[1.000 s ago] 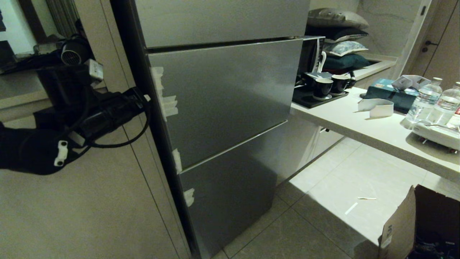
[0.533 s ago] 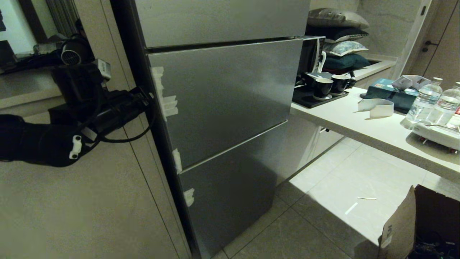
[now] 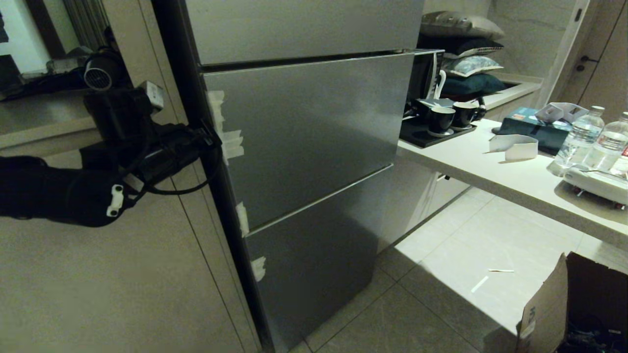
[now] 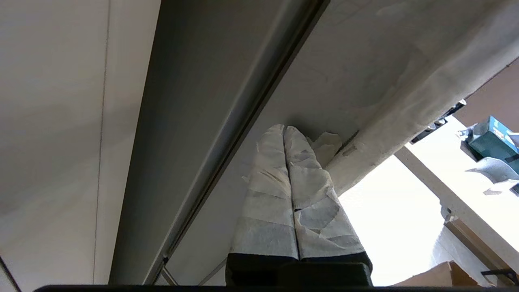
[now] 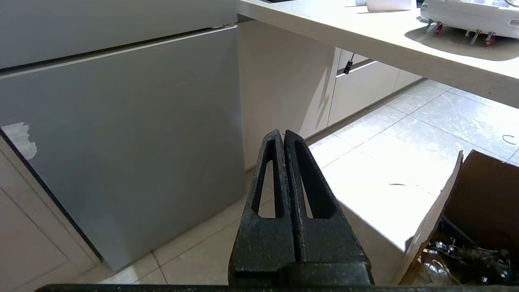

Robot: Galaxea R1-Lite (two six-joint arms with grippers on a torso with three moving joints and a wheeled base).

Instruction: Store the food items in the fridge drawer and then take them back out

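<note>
Since a second ago the left arm has pushed to the right, bringing the left gripper (image 4: 284, 129) up against the left edge of the fridge's middle drawer front (image 3: 309, 132), by the white tape scraps (image 3: 230, 142) stuck there. Its tape-wrapped fingers (image 4: 267, 194) are pressed flat together with nothing between them, tips touching the panel beside the dark seam. All the fridge fronts are closed, so the clear fridge drawer and the food items are hidden from sight. Low and to the right, the right gripper (image 5: 283, 134) hangs above the tiled floor (image 3: 441, 274), its black fingers closed and empty, near a cardboard box (image 3: 544, 309). Far right, a counter (image 3: 490, 171) carries cups (image 3: 451, 117) and water bottles (image 3: 593, 139).
</note>
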